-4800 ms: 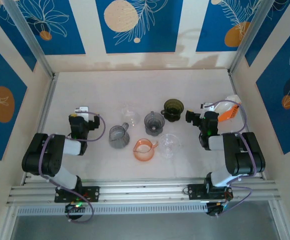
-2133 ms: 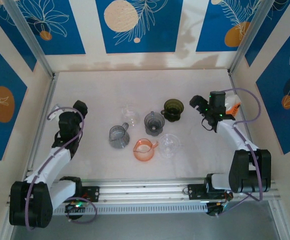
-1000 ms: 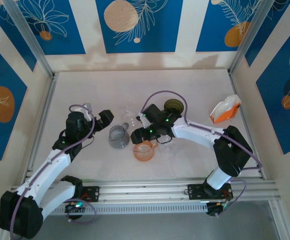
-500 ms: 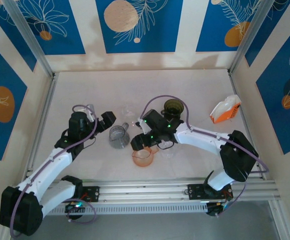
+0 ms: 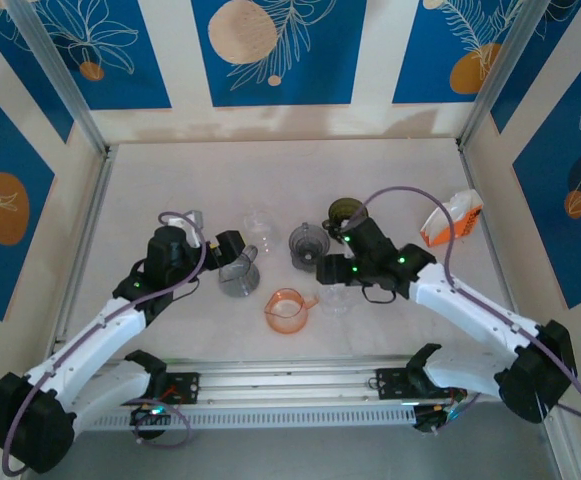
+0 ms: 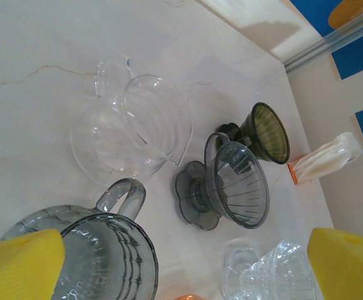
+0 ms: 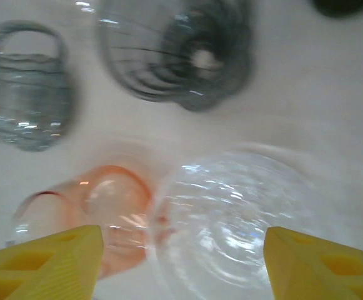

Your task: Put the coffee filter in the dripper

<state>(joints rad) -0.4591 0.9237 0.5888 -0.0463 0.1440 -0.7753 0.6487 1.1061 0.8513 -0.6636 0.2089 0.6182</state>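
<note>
Top external: spotted filter (image 5: pixel 450 218) against right wall, well right of right gripper (image 5: pixel 327 271), nearer to it than left gripper (image 5: pixel 236 245). Found both open, empty, left one beside gray mug, right one beside gray dripper (image 5: pixel 309 245).

Blue wall panels (image 5: pixel 320 70) with white leaf outlines and cream and orange discs frame a pale, faintly veined table (image 5: pixel 170 180). On it: a smoke-grey dripper (image 5: pixel 308 245), an olive-green dripper (image 5: pixel 344 211), a grey-tinted mug (image 5: pixel 236 275), an orange-pink cup (image 5: pixel 285 310), clear glassware (image 5: pixel 336 298) and an orange-and-white filter pack (image 5: pixel 450 220). Purple cables (image 5: pixel 400 192) trail black-and-white arms (image 5: pixel 95 330).
</note>
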